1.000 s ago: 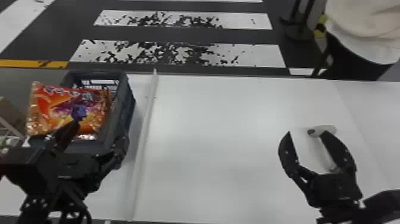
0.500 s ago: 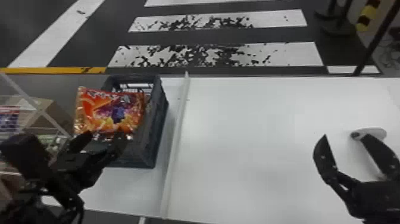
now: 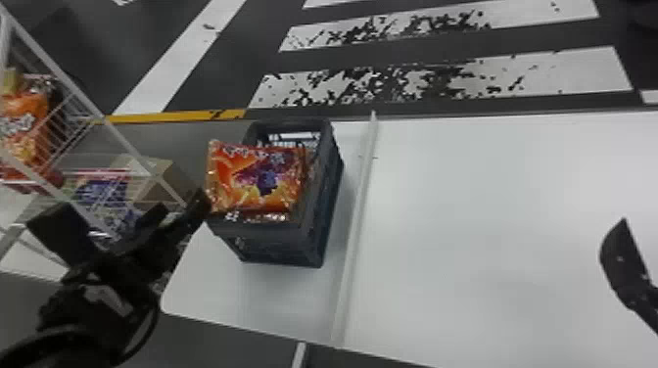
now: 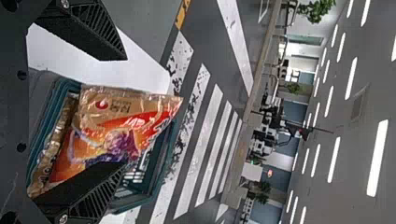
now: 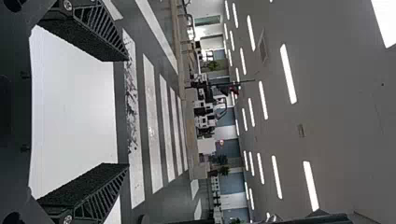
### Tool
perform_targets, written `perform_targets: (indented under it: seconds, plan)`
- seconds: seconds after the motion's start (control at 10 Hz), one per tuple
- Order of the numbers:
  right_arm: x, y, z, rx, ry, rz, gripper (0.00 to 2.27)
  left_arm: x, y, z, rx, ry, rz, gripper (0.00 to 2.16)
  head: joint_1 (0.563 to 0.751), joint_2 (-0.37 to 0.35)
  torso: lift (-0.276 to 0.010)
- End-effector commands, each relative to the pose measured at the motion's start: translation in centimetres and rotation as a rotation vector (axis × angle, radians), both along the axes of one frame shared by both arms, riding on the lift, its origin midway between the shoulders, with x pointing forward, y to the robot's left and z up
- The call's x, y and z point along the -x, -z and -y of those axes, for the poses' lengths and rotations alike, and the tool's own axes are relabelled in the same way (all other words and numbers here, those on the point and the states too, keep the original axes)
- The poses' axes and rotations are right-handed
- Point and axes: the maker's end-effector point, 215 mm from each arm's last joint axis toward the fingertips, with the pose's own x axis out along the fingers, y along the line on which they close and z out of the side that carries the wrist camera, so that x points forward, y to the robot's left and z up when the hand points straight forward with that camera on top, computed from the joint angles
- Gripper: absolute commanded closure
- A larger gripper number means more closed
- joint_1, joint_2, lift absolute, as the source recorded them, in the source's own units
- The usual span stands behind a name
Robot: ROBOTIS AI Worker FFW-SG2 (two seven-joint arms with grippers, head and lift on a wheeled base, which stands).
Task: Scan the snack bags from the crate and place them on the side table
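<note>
In the head view, my left gripper [image 3: 180,208] is open at the near left side of the dark crate [image 3: 279,244]. An orange and purple snack bag [image 3: 257,181] lies on top in the crate, slightly tilted, with another bag's edge [image 3: 274,217] below it. In the left wrist view, the open left gripper [image 4: 125,111] has the snack bag [image 4: 105,123] beyond its fingers, the lower one overlapping it. My right gripper [image 3: 624,264] is at the head view's right edge; in the right wrist view the right gripper [image 5: 128,112] stands open, holding nothing, over the white table [image 5: 74,112].
A white raised strip [image 3: 360,220] runs along the table just right of the crate. At the far left stands a white wire rack [image 3: 129,151] with an orange bag [image 3: 24,127], a blue packet [image 3: 103,191] and a cardboard box [image 3: 164,188] around it.
The head view has swung left, so crate and table sit farther right and the wire rack has come in. My left gripper shows farther left relative to the crate, still open.
</note>
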Motion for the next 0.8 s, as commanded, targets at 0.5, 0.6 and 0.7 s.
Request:
perform_targets:
  seconds: [0.5,0.6,0.7]
  plan:
    - [0.4,0.1,-1.9,0.007,-0.038,-0.021,0.07,-4.8,4.1,-2.5,0.187,-0.002,-0.04,0.08,0.695,0.35,-0.094]
    - [0.6,-0.1,-1.9,0.006,-0.037,-0.021,0.07,-5.8,5.8,-1.6,0.194,0.016,-0.076,0.08,0.695,0.35,-0.094]
    - [0.7,-0.2,-2.0,0.007,-0.039,-0.021,0.07,-6.2,6.7,-0.9,0.213,0.029,-0.088,0.08,0.695,0.35,-0.094]
